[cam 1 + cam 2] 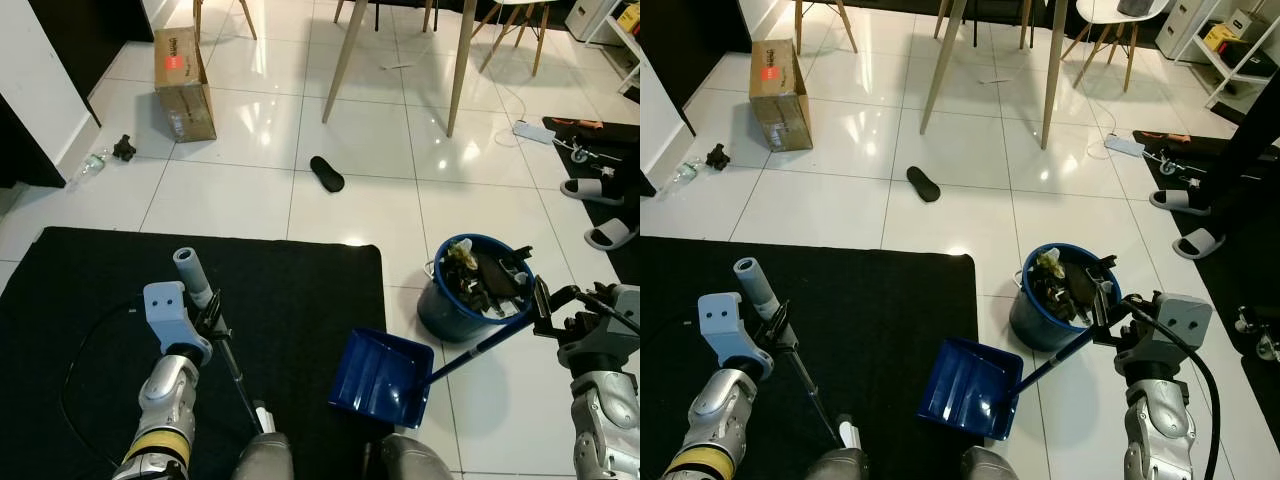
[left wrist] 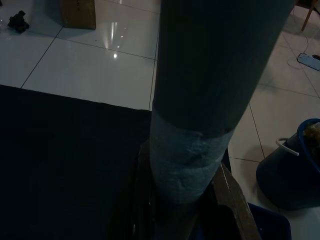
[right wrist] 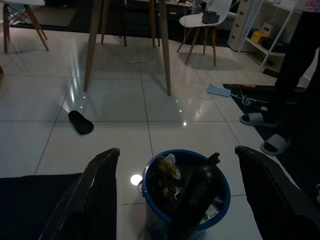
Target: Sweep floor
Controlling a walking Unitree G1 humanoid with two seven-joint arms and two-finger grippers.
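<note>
White tile floor (image 1: 240,200) and black rug (image 1: 290,300), left tool (image 1: 212,318) clamped on broom handle (image 1: 192,275), right tool (image 1: 1118,325) open around blue dustpan (image 1: 385,380) handle, full blue bucket (image 1: 470,290) beside.

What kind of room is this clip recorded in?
Most likely a home dining or living area: white tiled floor with a black rug, wooden table legs and chairs at the back, and slippers beside a blue trash bucket.
</note>
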